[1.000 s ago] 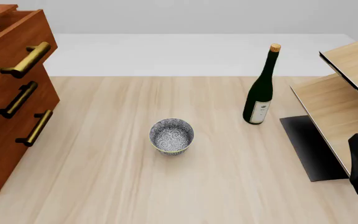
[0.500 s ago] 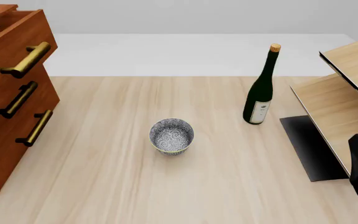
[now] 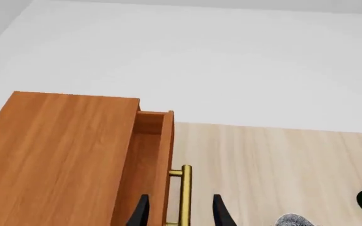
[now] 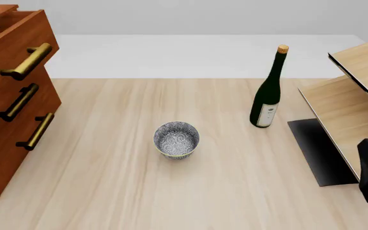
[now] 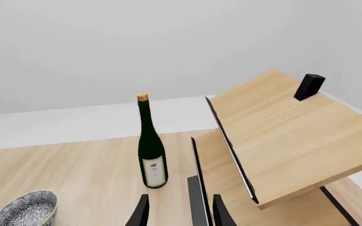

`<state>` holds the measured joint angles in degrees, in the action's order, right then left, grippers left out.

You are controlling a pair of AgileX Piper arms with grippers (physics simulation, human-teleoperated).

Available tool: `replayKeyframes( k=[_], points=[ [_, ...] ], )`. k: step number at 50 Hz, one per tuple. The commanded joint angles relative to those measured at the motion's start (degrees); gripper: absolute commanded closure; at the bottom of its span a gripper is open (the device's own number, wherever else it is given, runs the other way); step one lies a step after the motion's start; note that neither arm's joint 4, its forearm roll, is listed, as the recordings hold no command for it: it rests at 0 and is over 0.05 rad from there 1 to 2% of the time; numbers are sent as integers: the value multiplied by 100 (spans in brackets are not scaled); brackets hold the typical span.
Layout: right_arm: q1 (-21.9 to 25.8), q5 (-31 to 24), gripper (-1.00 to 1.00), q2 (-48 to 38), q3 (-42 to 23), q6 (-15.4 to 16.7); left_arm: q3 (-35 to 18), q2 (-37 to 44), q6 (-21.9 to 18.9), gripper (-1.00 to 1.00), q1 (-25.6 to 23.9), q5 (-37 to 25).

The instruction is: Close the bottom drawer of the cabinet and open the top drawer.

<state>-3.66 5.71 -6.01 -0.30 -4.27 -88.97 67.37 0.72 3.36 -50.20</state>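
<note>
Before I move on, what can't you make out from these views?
- Left gripper: absent from front view; wrist view's edge cuts its fingers, so contact with the top drawer handle is unclear.
- Right gripper: only fingertips show.
- Cabinet: front view's left edge cuts it.
- Bottom drawer: whether fully shut is unclear.

Wooden table, cabinet, bowl, bottle, shelf unit

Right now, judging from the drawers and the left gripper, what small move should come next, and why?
Probably ease the left gripper straight back, away from the cabinet. Its fingers stand apart on either side of the top drawer's brass handle. That drawer is already pulled out, and the bottom drawer sits flush, so both goals look met.
</note>
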Motion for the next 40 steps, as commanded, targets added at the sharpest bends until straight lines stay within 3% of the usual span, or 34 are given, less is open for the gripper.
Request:
replayKeyframes(
  k=[1,40],
  points=[
    [14,-13,-100,18,3,36,491,-165,177,-100,209,122],
    [38,-29,-100,36,1,106,1490,-224,274,-100,469,707]
  ],
)
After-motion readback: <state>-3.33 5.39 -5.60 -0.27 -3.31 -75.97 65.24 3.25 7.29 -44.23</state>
